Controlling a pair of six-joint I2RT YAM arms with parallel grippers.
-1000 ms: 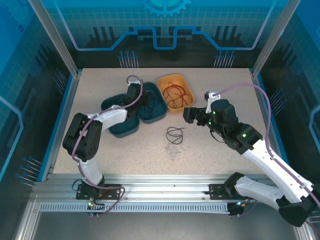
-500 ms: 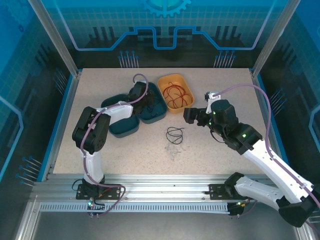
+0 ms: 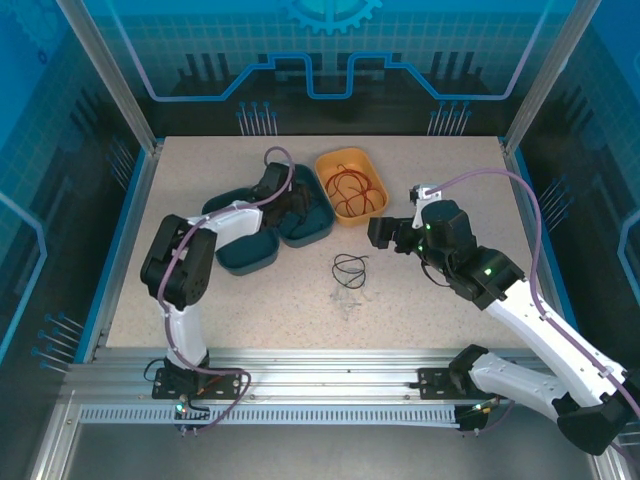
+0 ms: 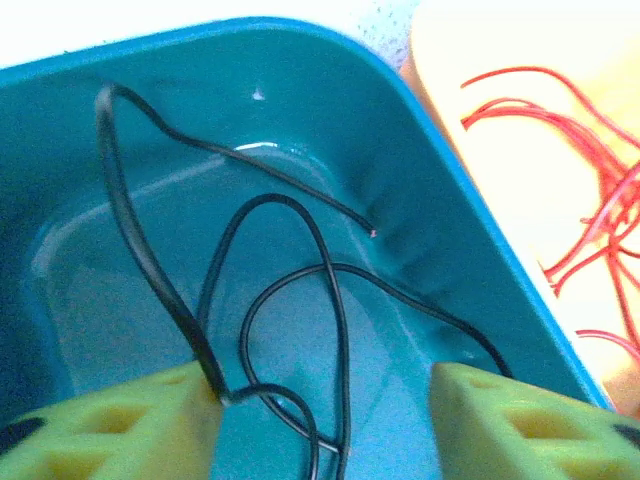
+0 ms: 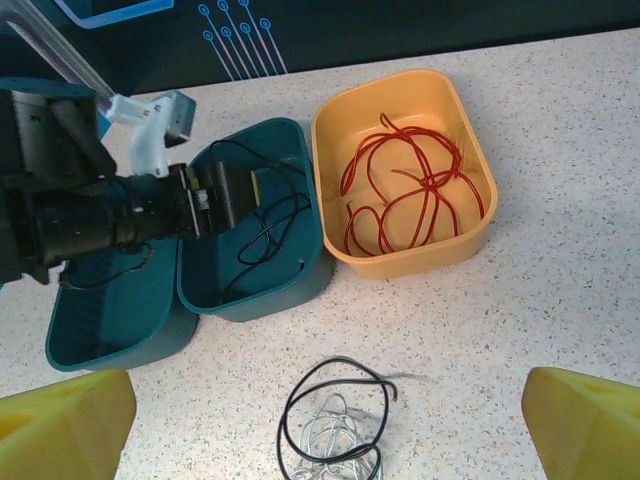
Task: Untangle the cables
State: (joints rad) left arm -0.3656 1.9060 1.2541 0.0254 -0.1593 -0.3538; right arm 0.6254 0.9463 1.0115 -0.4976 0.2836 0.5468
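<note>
Along the left and right edges of the speckled worktop (image 3: 280, 300) run blue rails (image 3: 119, 250). A metal frame rail (image 3: 330, 365) crosses the near side. At the far side stands a glass panel (image 3: 330, 60) printed with a gear emblem (image 3: 330, 10) and circuit-like lines. Bare worktop lies open across the near half and the far right corner, while the trays crowd the far middle.

The orange tray (image 3: 350, 152) sits at the far centre with the red cable (image 3: 352, 188) coiled loosely inside it. Just beside it on the left is a teal tray (image 3: 318, 228), and a second teal tray (image 3: 250, 258) sits further left and nearer.

The left gripper (image 3: 293, 205) reaches down into the first teal tray with its jaws apart. In the left wrist view a black cable (image 4: 333, 268) sprawls over the tray floor in open loops between and beyond the yellow fingers (image 4: 120, 430). One strand runs down against the inner edge of the left-hand finger.

On the near side of the trays, out on bare worktop, a loose black cable (image 3: 348, 268) lies looped over a whitish cable (image 5: 335, 440). The right gripper (image 3: 378, 232) hangs just right of and beyond that pile, close to the orange tray's near right corner, with its jaws spread wide. Seen from its wrist, the pile lies on the worktop midway between its two fingers (image 5: 60, 425).
</note>
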